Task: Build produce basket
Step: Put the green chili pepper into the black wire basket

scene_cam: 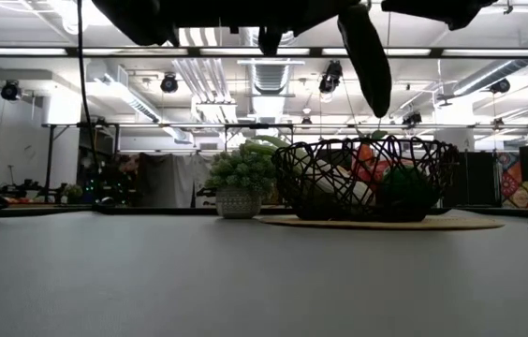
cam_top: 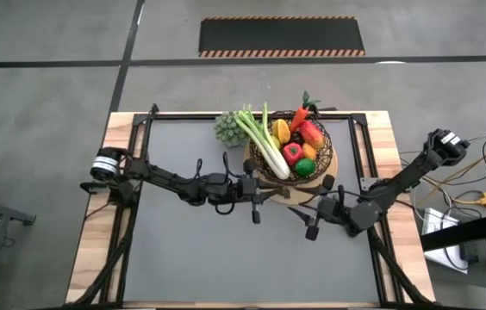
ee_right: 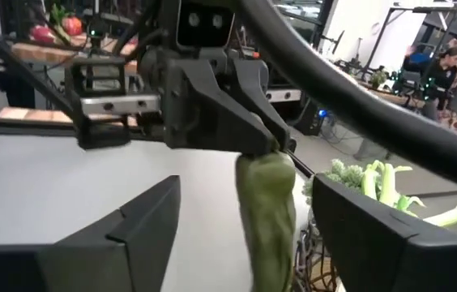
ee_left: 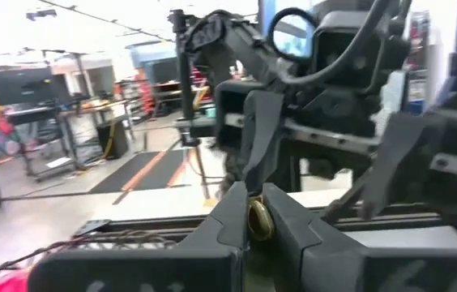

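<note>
From above, the basket (cam_top: 289, 157) sits on a flat tan mat (cam_top: 295, 191) toward the far middle of the grey surface (cam_top: 243, 250), filled with produce: a green-white leek (cam_top: 263, 138) lies with its long axis slanting from the far-left rim down into the bowl, a carrot (cam_top: 300, 116) points out over the far rim, and red, yellow, orange and green pieces crowd beside them. A small potted plant (cam_top: 225, 127) stands just left of the basket. The left gripper (cam_top: 255, 205) and right gripper (cam_top: 310, 226) meet in front of the basket. At table height, the dark wire mesh bowl shows red and green pieces through its gaps, and a long dark pepper-shaped piece (scene_cam: 367, 56) hangs upright above it. The left wrist view shows that arm's fingers (ee_left: 232, 215) pinched closed on a small brownish stem end. In the right wrist view a green pepper (ee_right: 267, 215), wrinkled and long, hangs vertically from the left arm's closed fingers, between the right arm's own fingers (ee_right: 123, 235), which stand wide apart and clear of it.
</note>
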`<state>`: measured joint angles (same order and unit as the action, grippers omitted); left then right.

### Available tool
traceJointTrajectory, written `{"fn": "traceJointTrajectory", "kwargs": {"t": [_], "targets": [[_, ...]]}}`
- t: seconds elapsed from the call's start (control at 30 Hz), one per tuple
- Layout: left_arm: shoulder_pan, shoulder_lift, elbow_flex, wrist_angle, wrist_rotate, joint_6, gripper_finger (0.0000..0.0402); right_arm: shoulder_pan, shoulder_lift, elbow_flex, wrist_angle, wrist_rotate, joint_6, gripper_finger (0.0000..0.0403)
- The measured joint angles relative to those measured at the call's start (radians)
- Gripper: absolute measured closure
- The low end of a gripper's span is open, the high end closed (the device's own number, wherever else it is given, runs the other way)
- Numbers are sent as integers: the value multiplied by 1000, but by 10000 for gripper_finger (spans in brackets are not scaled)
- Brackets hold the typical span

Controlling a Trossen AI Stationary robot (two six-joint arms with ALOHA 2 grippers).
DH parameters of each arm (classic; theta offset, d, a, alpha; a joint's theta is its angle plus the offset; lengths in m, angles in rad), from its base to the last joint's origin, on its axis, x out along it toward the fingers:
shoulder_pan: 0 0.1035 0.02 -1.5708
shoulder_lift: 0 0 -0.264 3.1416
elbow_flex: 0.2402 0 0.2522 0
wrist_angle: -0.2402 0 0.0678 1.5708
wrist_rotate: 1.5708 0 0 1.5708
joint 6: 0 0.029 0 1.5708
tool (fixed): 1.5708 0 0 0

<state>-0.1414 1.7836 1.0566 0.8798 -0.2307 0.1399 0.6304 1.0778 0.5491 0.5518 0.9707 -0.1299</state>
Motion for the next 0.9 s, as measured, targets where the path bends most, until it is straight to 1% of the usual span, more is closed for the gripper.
{"fn": "traceJointTrajectory", "kwargs": {"t": [0.1,0.2,0.27,0.43,0.63,0.9], "targets": [[25,0,6,0,-9,8,397,0,-42,0,-35,0,30,126],[60,0,11,3,-12,25,397,0,-77,0,-71,0,62,117],[85,0,11,3,-13,52,397,0,-96,0,-104,0,94,115],[143,13,11,25,-13,48,397,0,-130,0,-172,0,171,123],[162,97,25,94,-14,-10,397,0,-157,0,-179,0,172,137],[167,233,118,106,-30,-28,397,0,-161,0,-180,-1,168,144]]}}
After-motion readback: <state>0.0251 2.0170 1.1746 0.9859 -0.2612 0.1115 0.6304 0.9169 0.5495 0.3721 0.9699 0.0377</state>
